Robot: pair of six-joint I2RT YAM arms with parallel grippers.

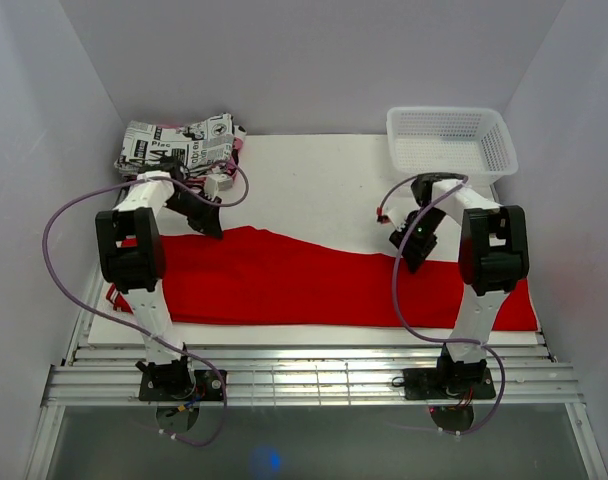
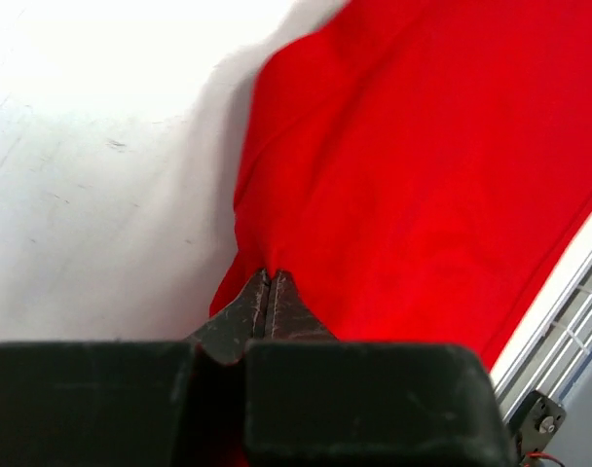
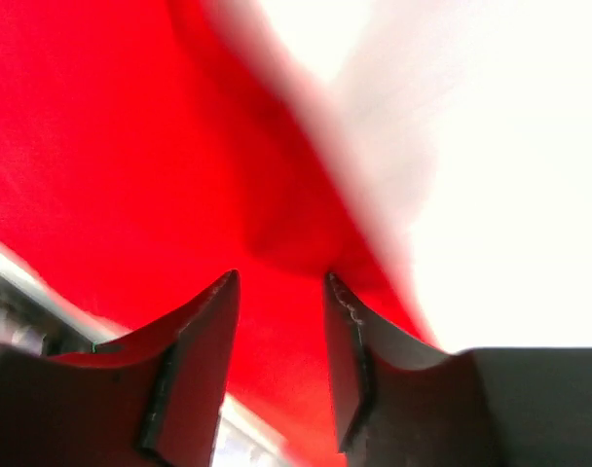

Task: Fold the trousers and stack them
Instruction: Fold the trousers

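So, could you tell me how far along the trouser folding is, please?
Done: one leg is folded over the other; the trousers lie full length. In hand: left gripper is shut on their far edge, right gripper open astride it. Left: the folds across the length, then stacking, perhaps on the printed garment.

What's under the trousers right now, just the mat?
The trousers lie on the white mat, which shows beyond their far edge and as a strip along the near edge. The part beneath the cloth is covered, so anything under it cannot be seen.
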